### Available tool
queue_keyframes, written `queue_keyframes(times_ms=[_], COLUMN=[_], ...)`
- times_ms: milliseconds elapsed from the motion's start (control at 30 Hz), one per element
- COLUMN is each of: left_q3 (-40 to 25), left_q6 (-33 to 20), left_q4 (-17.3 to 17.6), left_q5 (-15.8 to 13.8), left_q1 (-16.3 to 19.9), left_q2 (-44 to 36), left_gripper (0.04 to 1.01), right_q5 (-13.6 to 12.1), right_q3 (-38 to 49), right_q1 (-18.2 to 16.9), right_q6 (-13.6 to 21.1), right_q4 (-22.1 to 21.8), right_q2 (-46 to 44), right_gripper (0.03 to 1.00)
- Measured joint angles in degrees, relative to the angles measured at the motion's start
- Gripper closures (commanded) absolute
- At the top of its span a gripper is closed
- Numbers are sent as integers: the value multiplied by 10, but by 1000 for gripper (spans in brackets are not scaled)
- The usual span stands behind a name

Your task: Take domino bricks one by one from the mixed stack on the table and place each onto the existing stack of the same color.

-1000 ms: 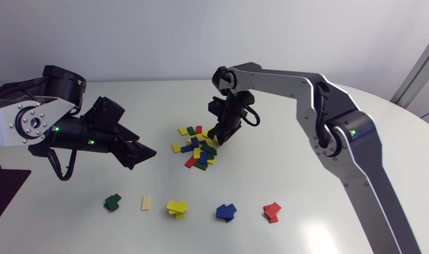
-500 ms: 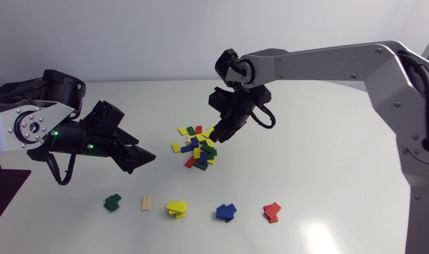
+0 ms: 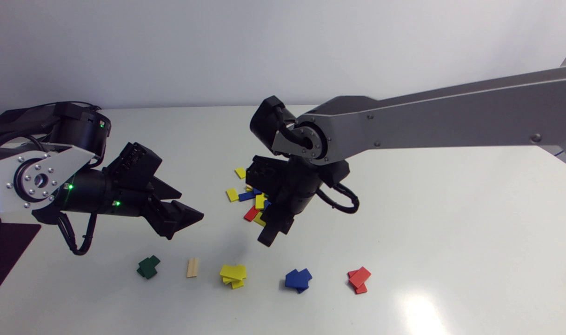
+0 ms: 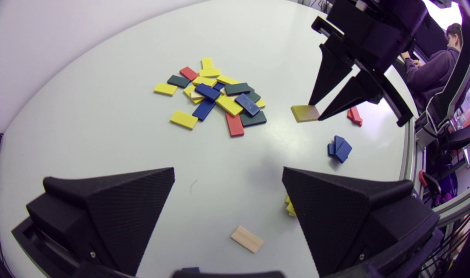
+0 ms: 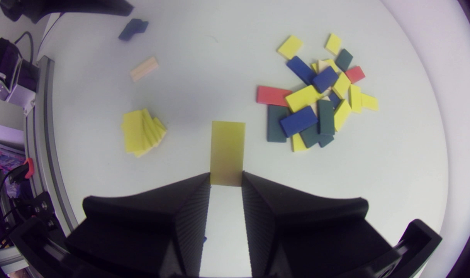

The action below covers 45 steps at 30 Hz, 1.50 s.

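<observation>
My right gripper [image 5: 226, 179] is shut on one end of a yellow brick [image 5: 227, 148], which sticks out ahead of the fingertips above the table. It hangs between the mixed pile [image 5: 316, 104] and the yellow stack [image 5: 142, 131]. In the head view the right gripper [image 3: 269, 239] points down in front of the pile [image 3: 251, 204], whose right half the arm hides. The left wrist view shows the held brick [image 4: 305, 113] at the right gripper's [image 4: 316, 112] tips. My left gripper [image 4: 228, 172] hovers open and empty at the left [image 3: 189, 218].
Along the front edge lie a green stack [image 3: 148, 267], a single wooden brick [image 3: 192, 267], the yellow stack [image 3: 233, 275], a blue stack [image 3: 298, 279] and a red stack [image 3: 359, 279]. A dark mat [image 3: 3, 246] lies at the far left.
The right arm has swung from the pile's far side over it toward the front row, carrying the yellow brick. The left arm has sunk slightly.
</observation>
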<state>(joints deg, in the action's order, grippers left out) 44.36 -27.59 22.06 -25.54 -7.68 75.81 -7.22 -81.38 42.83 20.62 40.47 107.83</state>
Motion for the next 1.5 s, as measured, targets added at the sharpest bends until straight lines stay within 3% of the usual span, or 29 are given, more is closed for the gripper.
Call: queue_keyframes(times_ms=[467, 900, 1333, 1500], left_q3=[-14, -14, -18, -18], left_q6=[0, 0, 0, 0], left_q4=[-33, -41, -45, -45], left_q5=[16, 19, 19, 19], left_q1=[-3, -3, -4, -10], left_q2=[7, 17, 18, 18], left_gripper=[48, 48, 48, 48], right_q5=[-13, -18, -26, -26], right_q3=[12, 12, 12, 8], right_q1=[59, 105, 128, 128], right_q6=[0, 13, 17, 18], right_q4=[-10, -10, -10, 9], right_q2=[-1, -1, 18, 35], right_gripper=[943, 943, 944, 944])
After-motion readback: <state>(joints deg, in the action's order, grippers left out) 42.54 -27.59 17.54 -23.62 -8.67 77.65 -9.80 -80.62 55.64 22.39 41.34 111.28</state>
